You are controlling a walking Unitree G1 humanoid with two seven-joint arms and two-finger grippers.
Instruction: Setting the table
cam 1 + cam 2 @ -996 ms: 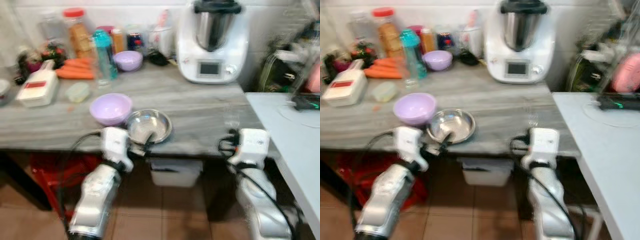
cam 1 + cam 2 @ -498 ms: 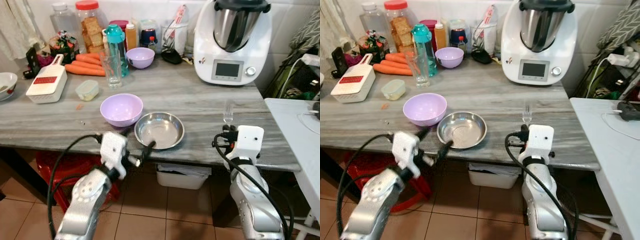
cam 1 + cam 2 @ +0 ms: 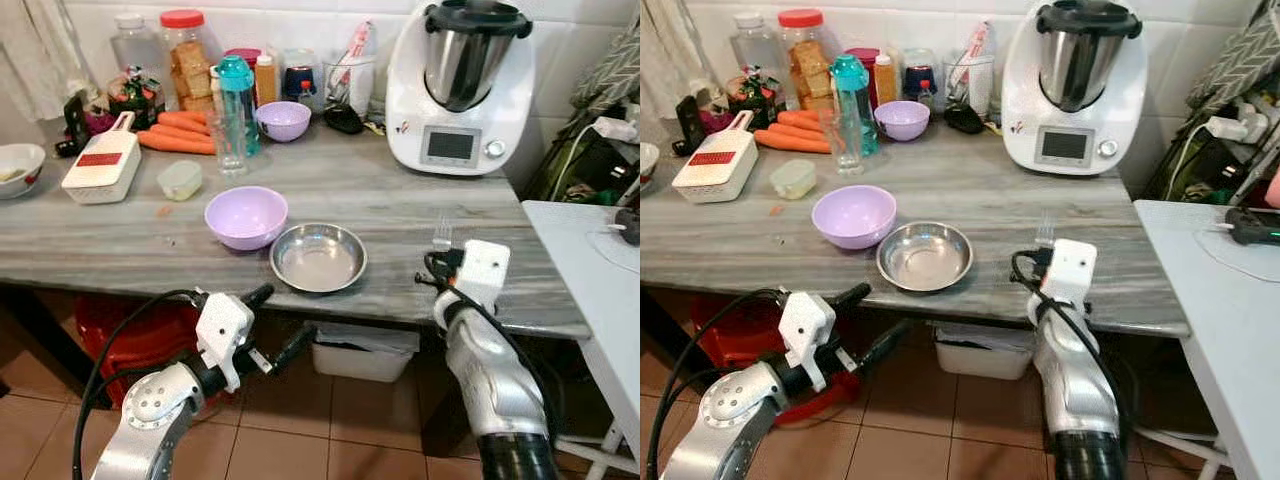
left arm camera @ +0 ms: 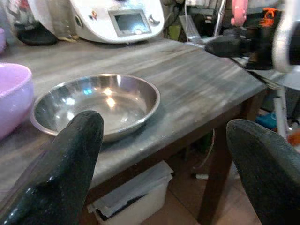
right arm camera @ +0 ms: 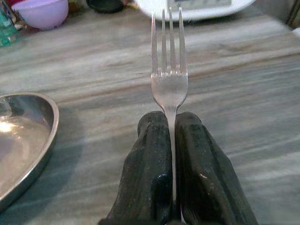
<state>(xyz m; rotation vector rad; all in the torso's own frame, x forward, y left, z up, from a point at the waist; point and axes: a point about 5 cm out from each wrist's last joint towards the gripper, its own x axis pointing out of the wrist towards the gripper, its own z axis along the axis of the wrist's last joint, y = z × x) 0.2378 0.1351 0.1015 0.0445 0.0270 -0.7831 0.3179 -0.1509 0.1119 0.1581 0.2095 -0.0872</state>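
Grey marbled countertop (image 3: 400, 200), with both of your grippers at its front edge.

Your right gripper (image 5: 171, 126) is pinched tight on a fork (image 5: 168, 70), tines pointing toward the back wall, above the front edge of the countertop toward its right corner. Your left gripper (image 3: 275, 322) hangs in front of the front edge, fingers (image 4: 70, 154) spread wide, gripping nothing. A steel bowl (image 3: 318, 257) sits near the front edge, between the two grippers, touching or just beside a lilac bowl (image 3: 246, 216). A white kitchen machine (image 3: 460, 85) stands at the back right.
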